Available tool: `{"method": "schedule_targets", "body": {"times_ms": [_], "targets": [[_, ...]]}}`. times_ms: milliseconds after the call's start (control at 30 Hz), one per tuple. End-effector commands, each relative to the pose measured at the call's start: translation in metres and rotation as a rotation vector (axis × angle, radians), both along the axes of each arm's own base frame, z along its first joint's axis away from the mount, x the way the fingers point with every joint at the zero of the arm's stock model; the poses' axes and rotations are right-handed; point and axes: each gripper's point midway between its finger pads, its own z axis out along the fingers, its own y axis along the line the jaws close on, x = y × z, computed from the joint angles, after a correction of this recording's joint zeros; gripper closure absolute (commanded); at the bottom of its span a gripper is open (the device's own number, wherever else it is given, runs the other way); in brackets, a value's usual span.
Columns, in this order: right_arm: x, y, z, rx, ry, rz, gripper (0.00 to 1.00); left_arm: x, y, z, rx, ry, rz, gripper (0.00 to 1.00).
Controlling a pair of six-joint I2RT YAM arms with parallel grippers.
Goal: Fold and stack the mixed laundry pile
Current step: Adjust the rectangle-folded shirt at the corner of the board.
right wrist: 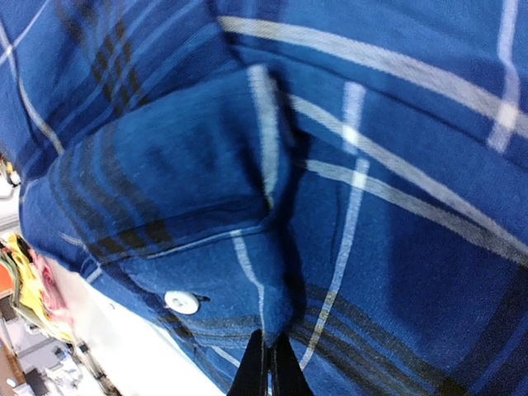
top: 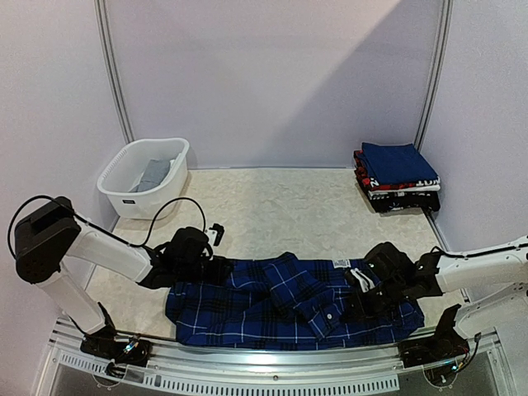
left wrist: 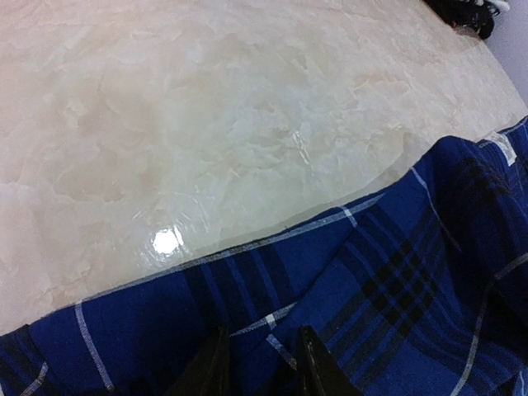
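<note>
Over plaid shirt [top: 272, 305]: right tool [right wrist: 268, 371] clamped on fold; left tool [left wrist: 262, 338] astride hem (grip unclear).

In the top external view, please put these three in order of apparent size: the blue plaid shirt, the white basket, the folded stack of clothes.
1. plaid shirt: clearly largest, though nearest the camera.
2-3. white basket and folded stack: they look about alike, so I do not rank them.
</note>
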Motion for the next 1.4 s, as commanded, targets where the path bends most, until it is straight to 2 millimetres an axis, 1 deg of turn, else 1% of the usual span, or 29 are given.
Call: {"method": "schedule_targets", "body": {"times_ms": [0, 67, 100, 167, 200, 233, 267, 300, 333, 367, 433, 500, 600, 667, 733, 800, 867, 933, 1033, 1167, 1300, 1367], "targets": [[0.013, 0.002, 0.015, -0.016, -0.069, -0.011, 1.00, 0.004, 0.009, 0.004, 0.003, -0.022, 0.025, 0.72], [0.020, -0.008, 0.021, -0.080, -0.103, -0.036, 1.00, 0.003, 0.010, 0.007, 0.002, -0.029, 0.025, 0.72], [0.026, -0.018, 0.022, -0.143, -0.131, -0.058, 1.00, 0.003, 0.012, 0.008, 0.004, -0.031, 0.027, 0.73], [0.039, -0.048, 0.029, -0.311, -0.200, -0.125, 1.00, 0.002, 0.017, 0.008, 0.021, -0.038, 0.039, 0.73], [0.053, -0.062, 0.044, -0.374, -0.265, -0.195, 1.00, 0.002, 0.021, 0.008, 0.031, -0.041, 0.047, 0.73], [0.058, -0.075, 0.053, -0.424, -0.301, -0.249, 1.00, 0.002, 0.023, 0.008, 0.038, -0.045, 0.052, 0.73], [0.063, -0.085, 0.064, -0.430, -0.335, -0.317, 1.00, 0.003, 0.024, 0.008, 0.041, -0.048, 0.054, 0.73], [0.066, -0.089, 0.079, -0.388, -0.372, -0.370, 1.00, 0.003, 0.025, 0.009, 0.043, -0.051, 0.057, 0.73], [0.068, -0.092, 0.091, -0.364, -0.392, -0.411, 1.00, 0.003, 0.026, 0.008, 0.047, -0.050, 0.061, 0.73], [0.071, -0.100, 0.105, -0.353, -0.433, -0.454, 1.00, 0.003, 0.026, 0.008, 0.049, -0.051, 0.063, 0.73], [0.071, -0.119, 0.125, -0.381, -0.475, -0.510, 1.00, 0.004, 0.029, 0.007, 0.057, -0.053, 0.069, 0.73], [0.070, -0.134, 0.137, -0.430, -0.498, -0.542, 1.00, 0.004, 0.031, 0.005, 0.064, -0.054, 0.076, 0.73], [0.069, -0.148, 0.151, -0.463, -0.523, -0.579, 1.00, 0.004, 0.034, 0.004, 0.065, -0.055, 0.082, 0.73], [0.068, -0.166, 0.164, -0.506, -0.555, -0.640, 1.00, 0.005, 0.035, 0.003, 0.064, -0.055, 0.087, 0.73], [0.068, -0.180, 0.174, -0.506, -0.586, -0.714, 1.00, 0.005, 0.037, 0.003, 0.065, -0.055, 0.089, 0.73], [0.065, -0.191, 0.185, -0.452, -0.614, -0.782, 1.00, 0.005, 0.038, 0.003, 0.066, -0.055, 0.092, 0.73], [0.064, -0.191, 0.188, -0.397, -0.622, -0.807, 1.00, 0.005, 0.038, 0.003, 0.066, -0.054, 0.093, 0.73], [0.066, -0.183, 0.184, -0.376, -0.614, -0.786, 1.00, 0.005, 0.038, 0.002, 0.063, -0.054, 0.091, 0.73], [0.070, -0.170, 0.175, -0.386, -0.592, -0.744, 1.00, 0.006, 0.037, 0.001, 0.061, -0.051, 0.090, 0.73], [0.076, -0.160, 0.169, -0.425, -0.583, -0.705, 1.00, 0.006, 0.037, 0.002, 0.060, -0.051, 0.087, 0.73], [0.082, -0.160, 0.161, -0.473, -0.580, -0.706, 1.00, 0.005, 0.039, 0.002, 0.064, -0.054, 0.092, 0.73], [0.088, -0.161, 0.154, -0.479, -0.566, -0.731, 1.00, 0.005, 0.040, 0.003, 0.066, -0.058, 0.101, 0.73]]}}
